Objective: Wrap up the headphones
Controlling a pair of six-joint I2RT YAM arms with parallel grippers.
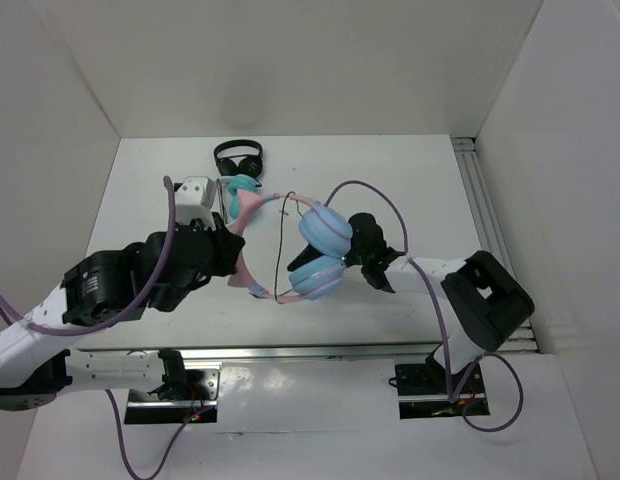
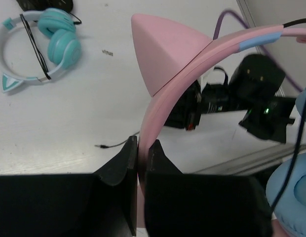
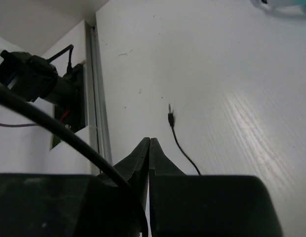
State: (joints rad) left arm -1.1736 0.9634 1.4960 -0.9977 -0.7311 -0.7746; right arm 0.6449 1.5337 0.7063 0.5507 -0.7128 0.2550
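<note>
The headphones have a pink headband [image 1: 245, 215] with a cat ear [image 2: 163, 54] and two light blue ear cups [image 1: 325, 230], and are held above the table. My left gripper [image 1: 233, 255] is shut on the headband [image 2: 158, 106], which passes between its fingertips in the left wrist view [image 2: 142, 143]. The thin black cable [image 1: 277, 250] hangs across the band's opening. Its plug lies on the table [image 2: 99, 145] and also shows in the right wrist view [image 3: 170, 118]. My right gripper [image 1: 350, 257] reaches in from the right past the ear cups, its fingertips inside the band's loop. Its jaws [image 3: 149, 140] are shut with nothing showing between them.
A white-band teal-cup cat-ear pair [image 2: 59, 42] lies at the back [image 1: 240, 187], with a small black pair [image 1: 238, 155] behind it. Aluminium rails run along the table's right edge [image 1: 480, 200] and front edge [image 1: 370, 350]. White walls enclose the table.
</note>
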